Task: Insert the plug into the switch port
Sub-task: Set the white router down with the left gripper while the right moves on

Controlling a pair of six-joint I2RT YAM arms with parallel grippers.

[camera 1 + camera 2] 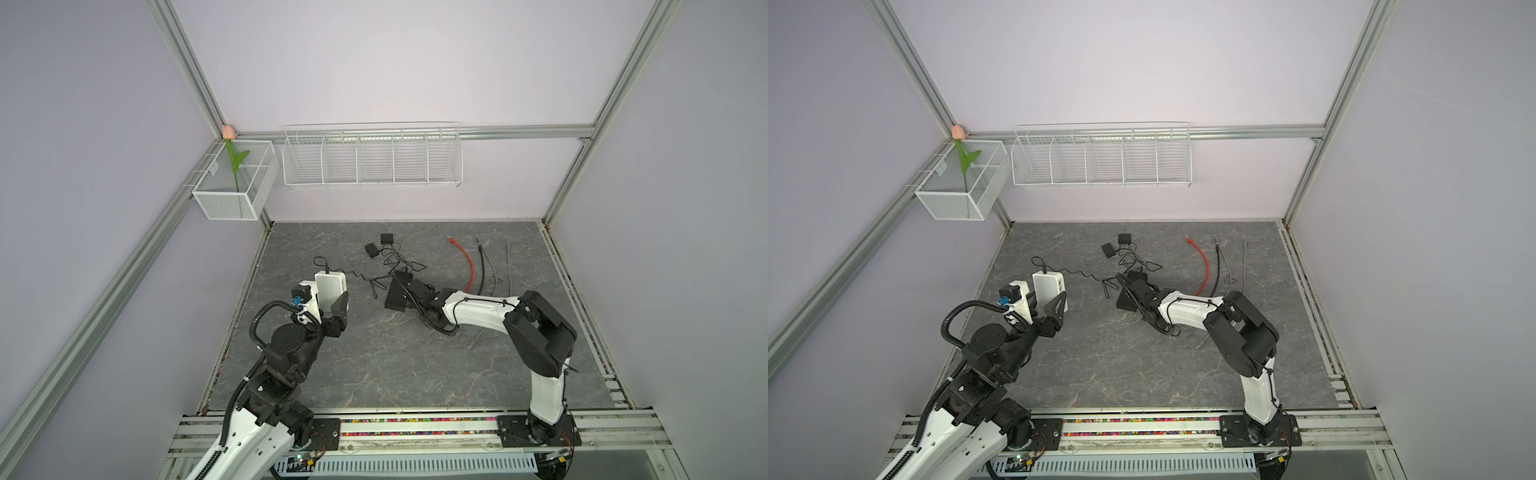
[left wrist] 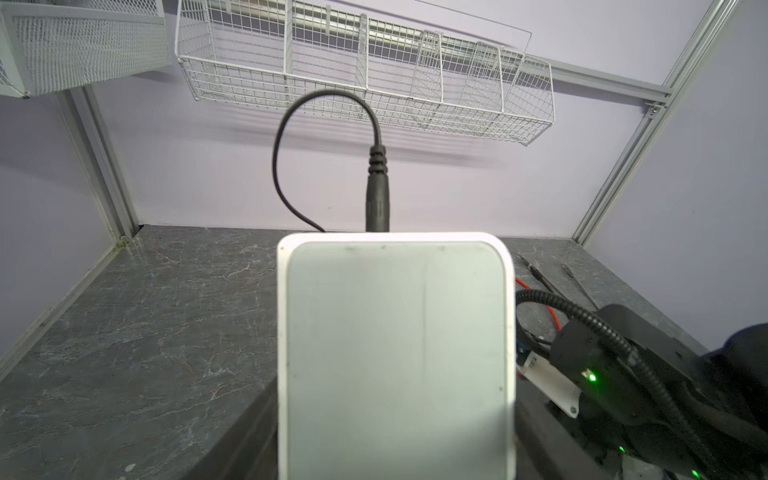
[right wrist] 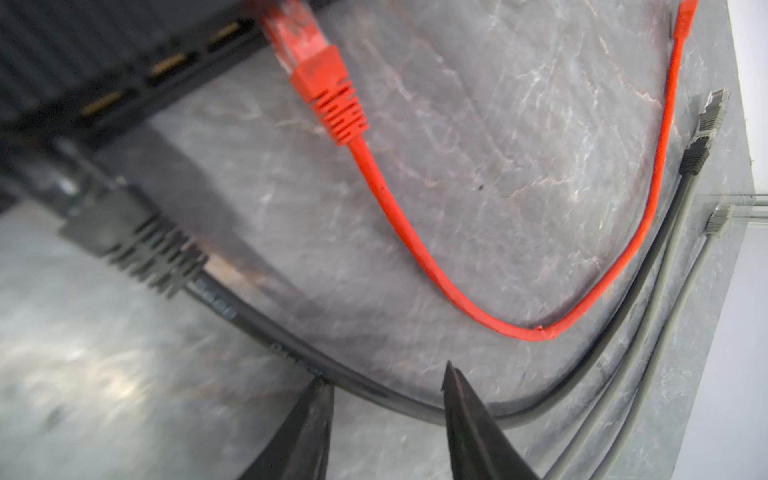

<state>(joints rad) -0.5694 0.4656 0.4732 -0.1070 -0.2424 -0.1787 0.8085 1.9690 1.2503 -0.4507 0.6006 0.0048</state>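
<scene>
A black switch [image 1: 394, 299] [image 3: 104, 54] lies mid-table with a row of ports. An orange plug [image 3: 320, 79] sits in one port. A black plug [image 3: 137, 245] meets the port face further along; blur hides how deep it sits. My right gripper [image 3: 386, 386] [image 1: 409, 291] hovers low beside the switch, open, its tips either side of the black plug's cable [image 3: 374, 390] without pinching it. My left gripper [image 1: 328, 300] is shut on an upright white box [image 1: 330, 286] [image 2: 395, 353], which has a black power lead [image 2: 377, 195] plugged into its top.
The orange cable [image 1: 469, 266] and two grey cables [image 1: 482, 266] [image 1: 508, 266] lie at the back right. Two black power adapters [image 1: 386, 238] [image 1: 372, 249] with tangled leads lie behind the switch. Wire baskets [image 1: 372, 156] [image 1: 235, 183] hang on the walls.
</scene>
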